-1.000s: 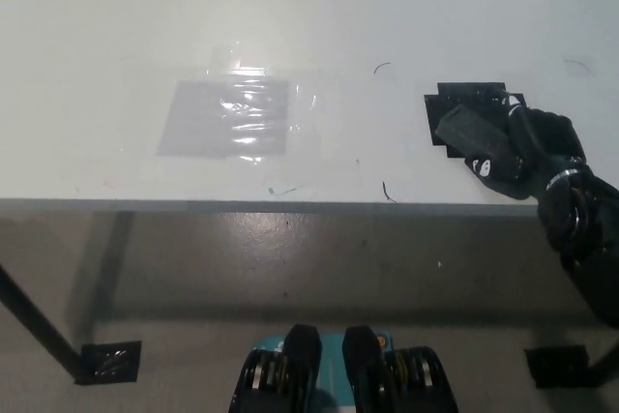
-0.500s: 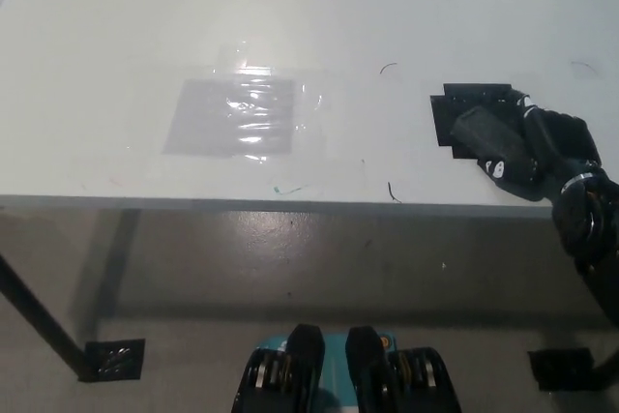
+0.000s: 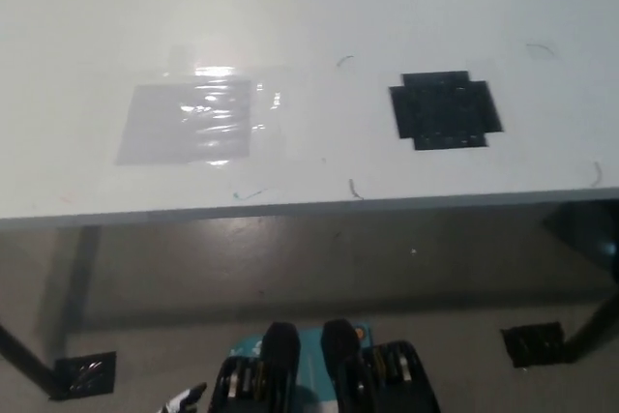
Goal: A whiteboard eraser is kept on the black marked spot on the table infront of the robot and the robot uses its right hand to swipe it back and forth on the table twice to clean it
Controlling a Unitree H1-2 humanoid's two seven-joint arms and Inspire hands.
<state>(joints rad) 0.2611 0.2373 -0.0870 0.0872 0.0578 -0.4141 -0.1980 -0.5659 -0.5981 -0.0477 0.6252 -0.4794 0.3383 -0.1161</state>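
Black spot (image 3: 446, 110) bare on the white table (image 3: 290, 7). No eraser or right hand in view. Shiny tape patch (image 3: 189, 121) far left of spot. White left hand (image 3: 182, 400) tip only, below table edge; grip unclear.

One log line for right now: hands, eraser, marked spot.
right hand: not in view | left hand: only a tip visible, bottom edge | eraser: not visible | black marked spot: bare | table: grey taped patch at left

No legible text, labels, brands or numbers in view. The desk (image 3: 309, 7) carries only stray pen squiggles, unreadable.
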